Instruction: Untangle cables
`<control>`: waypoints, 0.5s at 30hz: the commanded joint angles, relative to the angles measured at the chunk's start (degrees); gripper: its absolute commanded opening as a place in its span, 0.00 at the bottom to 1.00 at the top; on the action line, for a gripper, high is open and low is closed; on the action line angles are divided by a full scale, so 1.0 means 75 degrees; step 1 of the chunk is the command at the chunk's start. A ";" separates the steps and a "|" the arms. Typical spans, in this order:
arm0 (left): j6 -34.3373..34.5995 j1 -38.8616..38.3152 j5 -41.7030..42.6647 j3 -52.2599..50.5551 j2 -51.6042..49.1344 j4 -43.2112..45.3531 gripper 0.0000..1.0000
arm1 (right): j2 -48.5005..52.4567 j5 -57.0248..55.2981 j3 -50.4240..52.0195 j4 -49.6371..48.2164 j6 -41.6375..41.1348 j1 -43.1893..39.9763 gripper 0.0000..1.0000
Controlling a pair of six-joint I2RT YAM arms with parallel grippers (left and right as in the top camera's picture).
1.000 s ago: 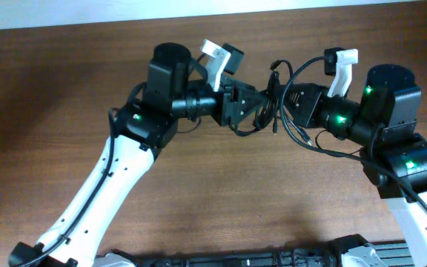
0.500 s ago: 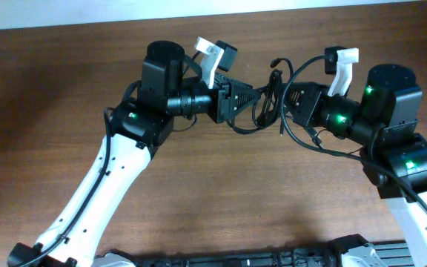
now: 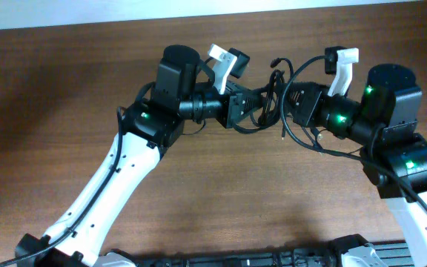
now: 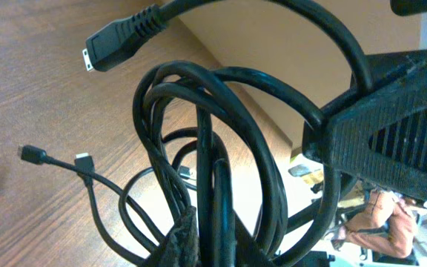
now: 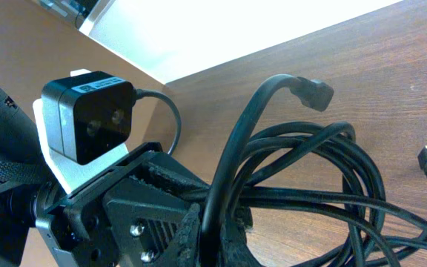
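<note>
Both my grippers are jammed into the same clump here. The cables [image 3: 274, 87] hang in a bunch held up off the table [image 3: 65, 89]. My left gripper [image 3: 252, 104] touches the bunch on one side and my right gripper [image 3: 291, 100] touches it on the other, so neither arm is really nearer.

Both look clamped on strands. In the right wrist view my right fingers [image 5: 187, 241] are pinched around a couple of cords. In the left wrist view my left pad [image 4: 180, 241] is pressed against two cords running straight down.

What matters for the next pull, I reckon, is that the loops' long axis runs crosswise to the line between my grippers. Tugging straight apart would probably cinch the bunch rather than open it.

Overhead it's just a black scribble. The left wrist view shows stacked loops, a fat plug [image 4: 117, 43] poking out above the bunch and a tiny plug [image 4: 32, 154] trailing off it over the wood. The right wrist view shows a plug-ended cord [image 5: 273, 89] arching over the rest of the bunch, so that's the one I'd free first.
</note>
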State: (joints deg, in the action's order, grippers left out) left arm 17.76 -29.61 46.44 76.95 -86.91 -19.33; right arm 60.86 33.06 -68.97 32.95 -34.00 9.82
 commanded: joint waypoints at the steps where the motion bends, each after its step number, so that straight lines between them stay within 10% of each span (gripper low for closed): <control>1: -0.0099 0.0003 -0.0201 0.0058 -0.0067 -0.0012 0.00 | -0.0096 0.0169 -0.0050 -0.0111 0.0102 0.0038 0.04; 7: -0.0979 0.0006 -0.0061 0.0061 0.0064 0.0216 0.00 | -0.0093 0.0102 -0.0050 0.0154 0.0341 0.0038 0.04; 10: -0.2862 0.0003 0.0038 0.0061 0.0734 0.0458 0.00 | -0.0093 0.0105 -0.0050 0.0391 0.0504 0.0038 0.06; 15: -0.4395 -0.0003 0.0035 0.0061 0.1355 0.0417 0.00 | -0.0093 0.0111 -0.0050 0.0379 0.0501 0.0038 0.57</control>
State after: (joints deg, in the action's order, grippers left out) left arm -5.85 -29.54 44.95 76.84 -80.58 -17.17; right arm 60.36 34.50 -69.01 35.57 -30.74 9.85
